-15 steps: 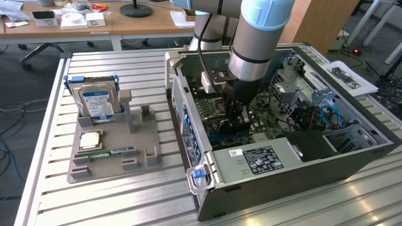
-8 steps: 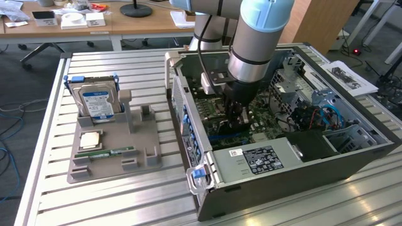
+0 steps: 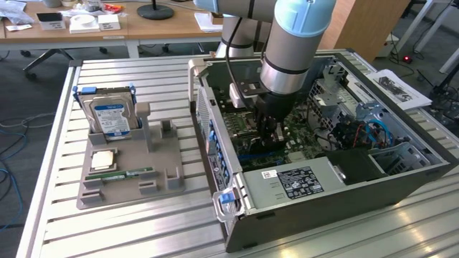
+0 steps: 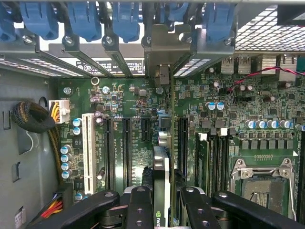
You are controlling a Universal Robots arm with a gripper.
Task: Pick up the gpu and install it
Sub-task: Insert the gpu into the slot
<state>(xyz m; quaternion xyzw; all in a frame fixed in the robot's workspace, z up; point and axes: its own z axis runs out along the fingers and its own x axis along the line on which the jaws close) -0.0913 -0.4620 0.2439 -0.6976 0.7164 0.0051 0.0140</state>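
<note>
gpu [image 4: 161, 174] seen edge-on: thin grey-green card with a green logo, its silver end against the rear slot wall of the computer case [image 3: 323, 183]. End effector [image 4: 167, 202] is clamped narrow on it, card upright between the fingers over the motherboard [image 4: 128, 95] slots. Tight room: blue slot clips [image 4: 83, 19] ahead, CPU socket [image 4: 267, 183] beside.

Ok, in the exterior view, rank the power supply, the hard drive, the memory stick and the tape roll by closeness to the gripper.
1. Power supply, inside the case beside the gripper.
2. Hard drive and memory stick, on the holder at the exterior view's left: too close to call.
3. Tape roll, on the far desk.
</note>
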